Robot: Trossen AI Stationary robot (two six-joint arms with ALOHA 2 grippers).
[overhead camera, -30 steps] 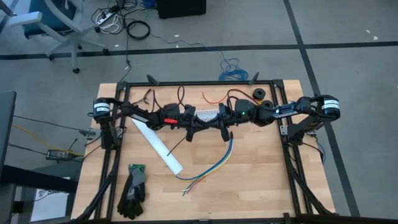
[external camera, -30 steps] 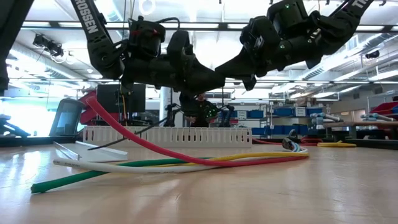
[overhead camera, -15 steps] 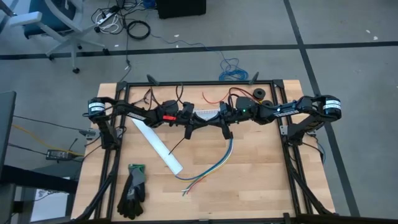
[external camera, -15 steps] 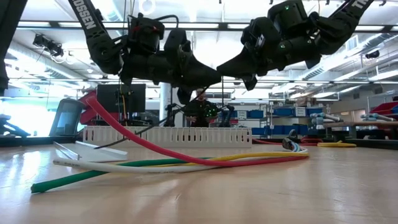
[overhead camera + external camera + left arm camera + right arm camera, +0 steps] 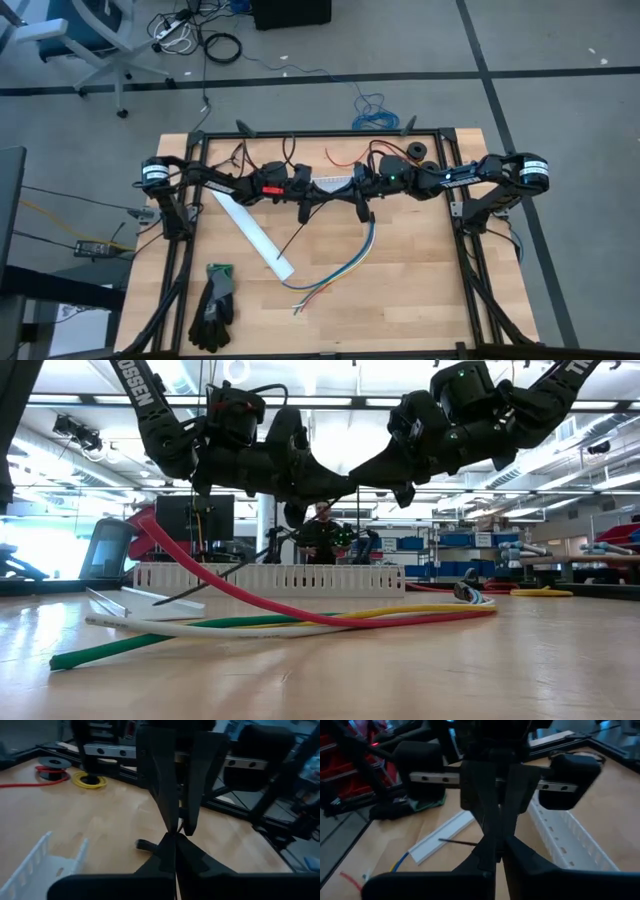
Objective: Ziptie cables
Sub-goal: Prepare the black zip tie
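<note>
Left gripper [image 5: 301, 203] just closed — right gripper [image 5: 362, 205] nearly shut, tip to tip; I can't see a tie; cables [image 5: 345, 268] untouched.

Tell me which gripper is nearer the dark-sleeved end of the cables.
Right. The right gripper hangs almost directly over the dark-sleeved end of the cables; the left gripper is farther off, toward the white channel.

left gripper [image 5: 305, 208] has snapped shut and shifted toward 11 o'clock, tips now meeting right gripper [image 5: 362, 207].
</note>
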